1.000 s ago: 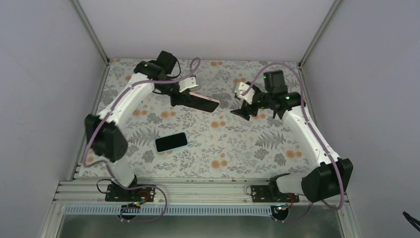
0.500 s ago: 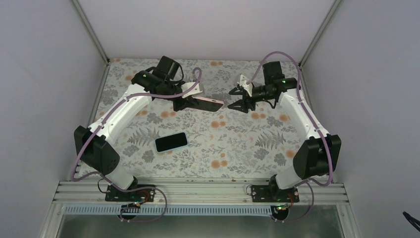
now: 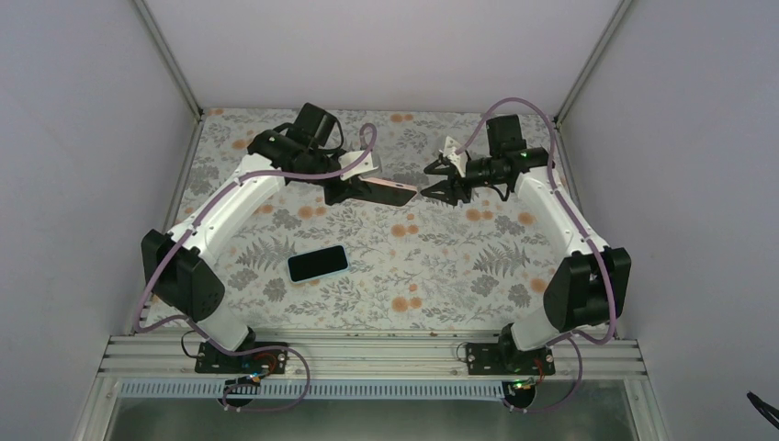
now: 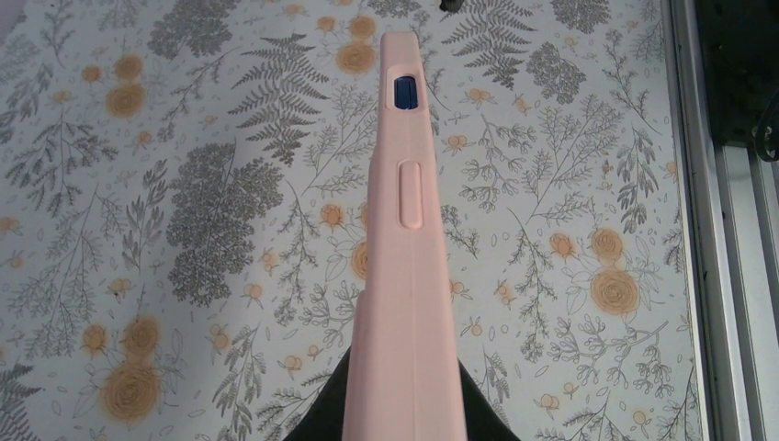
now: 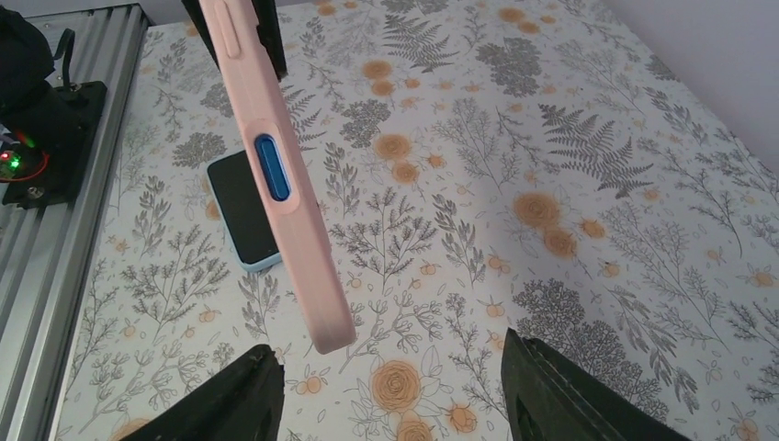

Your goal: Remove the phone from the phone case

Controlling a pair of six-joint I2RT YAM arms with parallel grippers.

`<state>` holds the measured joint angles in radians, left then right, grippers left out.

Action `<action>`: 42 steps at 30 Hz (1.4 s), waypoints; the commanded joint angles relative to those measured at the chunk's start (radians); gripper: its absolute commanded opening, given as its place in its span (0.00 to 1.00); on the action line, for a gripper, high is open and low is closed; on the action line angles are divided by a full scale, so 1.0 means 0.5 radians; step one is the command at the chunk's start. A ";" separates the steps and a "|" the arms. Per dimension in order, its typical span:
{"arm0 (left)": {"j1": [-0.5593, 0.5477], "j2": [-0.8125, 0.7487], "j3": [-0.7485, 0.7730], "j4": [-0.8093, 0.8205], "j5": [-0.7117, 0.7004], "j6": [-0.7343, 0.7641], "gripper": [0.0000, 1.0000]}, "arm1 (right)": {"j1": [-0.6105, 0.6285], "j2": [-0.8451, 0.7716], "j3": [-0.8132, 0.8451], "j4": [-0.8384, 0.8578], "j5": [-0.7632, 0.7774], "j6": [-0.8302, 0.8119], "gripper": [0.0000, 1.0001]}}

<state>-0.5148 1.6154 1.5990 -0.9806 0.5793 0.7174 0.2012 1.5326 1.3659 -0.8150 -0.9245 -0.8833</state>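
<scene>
My left gripper (image 3: 342, 190) is shut on a pink phone case (image 3: 381, 186) and holds it above the table, edge-on, its free end pointing right. In the left wrist view the case (image 4: 409, 230) runs up from between my fingers, with blue showing through a side cutout (image 4: 404, 92). My right gripper (image 3: 430, 184) is open, facing the case's free end and just short of it. In the right wrist view the case's end (image 5: 276, 175) hangs ahead of my open gripper (image 5: 390, 377), toward the left finger, untouched.
A dark-screened phone with a light-blue rim (image 3: 318, 264) lies flat on the floral mat, also in the right wrist view (image 5: 241, 207). Grey walls close the back and sides. An aluminium rail (image 3: 367, 354) runs along the near edge.
The left arm kept the case raised and edge-on. The right gripper turned a little, its open fingers closing in on the case's free end.
</scene>
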 commanded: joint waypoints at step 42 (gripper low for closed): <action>-0.173 -0.029 0.074 -0.121 0.054 0.114 0.02 | -0.108 0.508 0.607 -0.080 0.347 -0.162 0.59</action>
<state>-0.5560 1.6390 1.6360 -0.9134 0.4595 0.7143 0.1825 1.7592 1.6039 -0.9485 -0.8509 -0.9382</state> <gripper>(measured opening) 0.101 0.595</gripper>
